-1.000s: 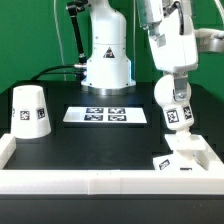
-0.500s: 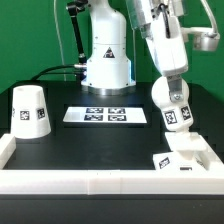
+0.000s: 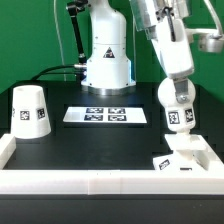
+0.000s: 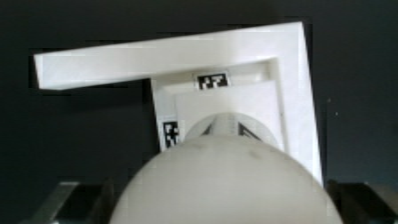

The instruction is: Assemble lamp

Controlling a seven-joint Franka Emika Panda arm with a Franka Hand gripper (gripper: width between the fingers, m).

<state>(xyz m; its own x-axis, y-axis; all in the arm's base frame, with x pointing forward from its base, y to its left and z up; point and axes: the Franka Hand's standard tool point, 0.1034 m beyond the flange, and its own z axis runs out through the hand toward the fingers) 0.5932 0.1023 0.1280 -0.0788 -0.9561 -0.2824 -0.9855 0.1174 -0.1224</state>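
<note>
My gripper (image 3: pixel 175 92) is shut on the white round bulb (image 3: pixel 177 106) and holds it upright, neck down, with a tag on its lower part. The bulb's neck is in the top of the small square base (image 3: pixel 181 155), which sits in the near corner on the exterior view's right. In the wrist view the bulb (image 4: pixel 222 175) fills the foreground between my dark fingers (image 4: pixel 71 200), and the tagged base (image 4: pixel 240 100) lies beneath it. The tapered shade (image 3: pixel 29 109) stands on the exterior view's left, apart from the gripper.
The marker board (image 3: pixel 106 116) lies flat mid-table. A white raised wall (image 3: pixel 100 181) runs along the near edge and turns the corner round the base; it also shows in the wrist view (image 4: pixel 169 55). The robot's white pedestal (image 3: pixel 107 60) stands behind.
My gripper and the bulb have shifted a little toward the exterior view's right, closer over the base. The shade and base have not moved.
</note>
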